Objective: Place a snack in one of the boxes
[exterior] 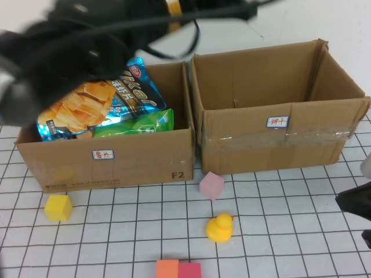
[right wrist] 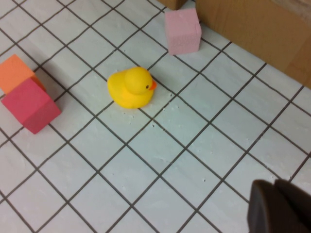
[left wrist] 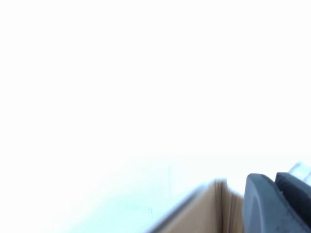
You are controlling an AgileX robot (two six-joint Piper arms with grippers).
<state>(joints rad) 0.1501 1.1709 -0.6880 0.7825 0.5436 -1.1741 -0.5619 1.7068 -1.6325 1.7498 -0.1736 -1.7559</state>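
Left gripper point(left wrist: 277, 204): raised over the right box, jaws closed, nothing held.
Right gripper point(right wrist: 279, 206): parked at the tabletop's right edge, closed and empty.
Left box point(exterior: 116, 159): a blue chip bag point(exterior: 98, 104) and a green snack bag point(exterior: 136, 123) are contained.
Right box point(exterior: 278, 145): no contents are seen.
Tabletop point(exterior: 290, 231): a rubber duck point(exterior: 220, 227) and foam cubes point(exterior: 211, 185) lie before the boxes.

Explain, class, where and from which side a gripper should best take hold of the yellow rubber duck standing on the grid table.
Probably from above, closing on the sides of the duck's rounded body below the head: it stands upright and apart from the pink cube. The shut right gripper waits nearest; the shut left gripper is at the boxes.
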